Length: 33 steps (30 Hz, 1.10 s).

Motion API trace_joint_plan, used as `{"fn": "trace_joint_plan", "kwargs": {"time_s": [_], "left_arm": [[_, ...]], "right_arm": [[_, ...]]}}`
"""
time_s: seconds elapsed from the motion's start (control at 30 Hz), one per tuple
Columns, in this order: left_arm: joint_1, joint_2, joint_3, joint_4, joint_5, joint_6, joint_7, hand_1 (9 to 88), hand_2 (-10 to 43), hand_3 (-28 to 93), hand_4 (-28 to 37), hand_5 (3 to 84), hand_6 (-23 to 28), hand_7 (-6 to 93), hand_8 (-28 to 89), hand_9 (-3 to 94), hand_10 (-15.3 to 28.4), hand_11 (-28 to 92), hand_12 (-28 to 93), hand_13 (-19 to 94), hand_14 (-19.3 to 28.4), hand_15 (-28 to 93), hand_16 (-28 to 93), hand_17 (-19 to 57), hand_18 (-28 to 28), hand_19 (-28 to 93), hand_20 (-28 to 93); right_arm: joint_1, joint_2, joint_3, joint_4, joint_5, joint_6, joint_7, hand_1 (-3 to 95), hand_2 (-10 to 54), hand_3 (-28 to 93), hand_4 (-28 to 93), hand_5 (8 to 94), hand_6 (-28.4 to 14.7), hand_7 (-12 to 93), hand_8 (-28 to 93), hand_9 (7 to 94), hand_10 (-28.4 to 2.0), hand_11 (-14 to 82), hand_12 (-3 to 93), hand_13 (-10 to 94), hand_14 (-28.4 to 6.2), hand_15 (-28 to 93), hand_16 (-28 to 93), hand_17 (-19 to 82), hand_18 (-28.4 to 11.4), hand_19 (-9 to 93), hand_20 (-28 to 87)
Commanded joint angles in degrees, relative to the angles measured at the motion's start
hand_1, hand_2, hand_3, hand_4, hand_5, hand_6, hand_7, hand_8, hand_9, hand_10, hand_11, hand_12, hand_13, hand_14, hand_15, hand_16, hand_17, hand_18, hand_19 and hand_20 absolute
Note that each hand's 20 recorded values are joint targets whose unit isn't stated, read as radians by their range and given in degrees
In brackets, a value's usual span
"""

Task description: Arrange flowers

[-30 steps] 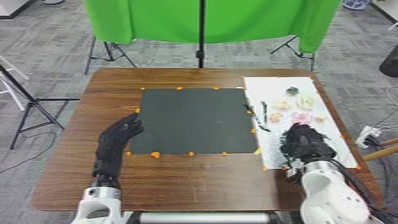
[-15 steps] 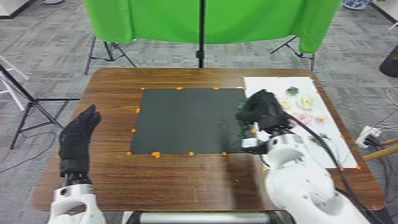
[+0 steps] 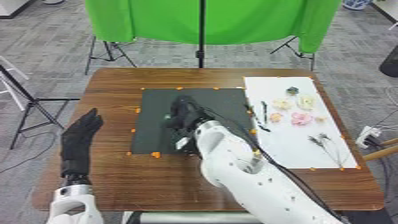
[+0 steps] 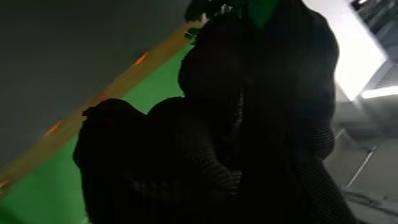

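My right hand [image 3: 187, 114] is above the dark mat [image 3: 155, 137], shut on a dark green leafy sprig. In the right wrist view, leafy green bits [image 4: 197, 14] show at the fingertips of the right hand [image 4: 258, 110], which hides most of the stem. On the white sheet [image 3: 280, 152] lie a pink flower [image 3: 301, 119], a peach one [image 3: 274, 117], cream and pale yellow ones [image 3: 306, 103], a dark green bloom [image 3: 292, 91], slim green leaves [image 3: 264, 111] and dark thin-stemmed sprigs [image 3: 324, 142]. My left hand [image 3: 82, 132] is open, fingers straight, left of the mat.
Orange markers [image 3: 155, 155] line the mat's edges on the brown table [image 3: 178, 182]. The white sheet lies right of the mat. Beyond the table's far edge hang a green cloth [image 3: 160, 22] and a stand's pole [image 3: 201, 50].
From the near part of the white sheet, my right hand has moved left over the mat, carrying the green sprig. The left hand has drawn back to the left, away from the mat's edge.
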Motion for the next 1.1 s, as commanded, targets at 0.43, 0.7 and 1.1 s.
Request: {"fn": "trace_joint_plan", "kwargs": {"time_s": [0.43,0.7,1.1], "left_arm": [[-3.07,1.58,3.95,1.23,0.80,-4.30,-2.30,17.2,3.8,71,-28.3,45.5,4.6,10.9,-7,41.4,13.5,17,8,31,15.6,24,-4,6.8,11.0,9,20],[-3.26,1.52,3.93,1.20,1.02,-5.08,-2.93,17.4,3.3,71,-28.3,45.2,4.8,10.7,-7,40.9,13.3,17,8,31,15.8,24,-4,6.5,11.2,9,19],[0.36,-0.50,2.18,-0.44,1.36,-4.25,-3.24,17.9,2.9,71,-28.3,44.8,4.7,10.6,-7,40.4,13.1,17,8,31,16.0,24,-4,6.3,11.2,9,19]], "right_arm": [[4.22,-4.04,-5.19,10.32,0.29,5.47,2.15,81.9,-9.5,-28,46,75.9,-3.4,46,18,83.2,-14.3,53.9,27.7,94,-2.3,63,27,76,-4.8,93,44],[4.32,-3.92,-5.02,11.17,0.71,4.20,2.41,76.2,-9.5,-28,48,76.4,-3.5,44,17,83.2,-14.5,54.0,26.9,94,-2.5,63,27,76,-4.9,93,43],[0.41,0.63,-1.45,2.57,-5.92,-3.60,0.28,20.8,-3.7,62,-13,79.9,-5.1,34,-10,83.4,-15.7,52.1,26.8,94,-3.9,62,28,75,-6.6,93,46]]}}
